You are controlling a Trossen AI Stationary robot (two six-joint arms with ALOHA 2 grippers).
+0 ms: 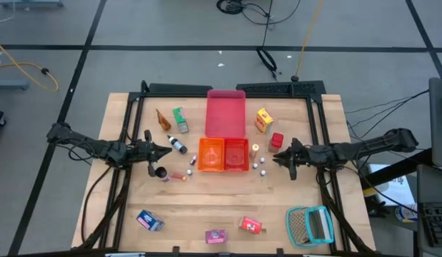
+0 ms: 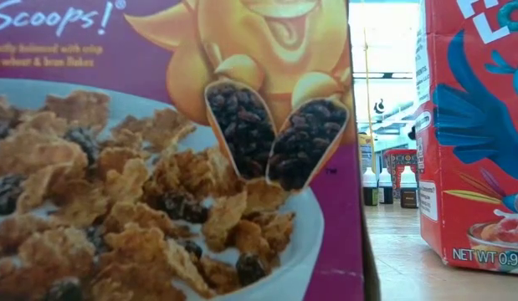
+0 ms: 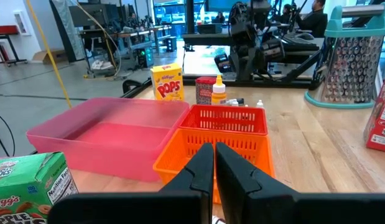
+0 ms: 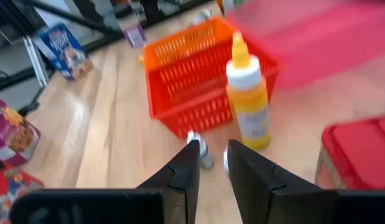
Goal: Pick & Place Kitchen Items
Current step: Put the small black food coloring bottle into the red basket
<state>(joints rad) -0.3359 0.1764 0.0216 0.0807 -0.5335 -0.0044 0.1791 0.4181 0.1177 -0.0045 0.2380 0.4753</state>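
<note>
- left gripper (image 3: 214, 163): hovering left of the orange basket (image 1: 223, 155), fingers pressed together, holding nothing.
- right gripper (image 4: 211, 163): fingers slightly parted, empty, pointing at the small bottles in front of the yellow bottle (image 4: 248, 99) standing just beside the red basket's right edge.
- sitting near the front table edge: small boxes (image 1: 150, 220).

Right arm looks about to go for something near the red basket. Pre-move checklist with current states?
1. Right end effector empty, its fingers slightly apart: ok.
2. Yellow bottle upright just ahead of it, beside the red basket: ok.
3. Fingers lined up on the bottle: not ok; they aim at the small bottles on the table in front of it.
4. Left end effector shut, empty, waiting on the basket's other side: ok.
5. Red box crowding the bottle: cannot tell; it stands close by.
6. Pink tray free of items: ok.
</note>
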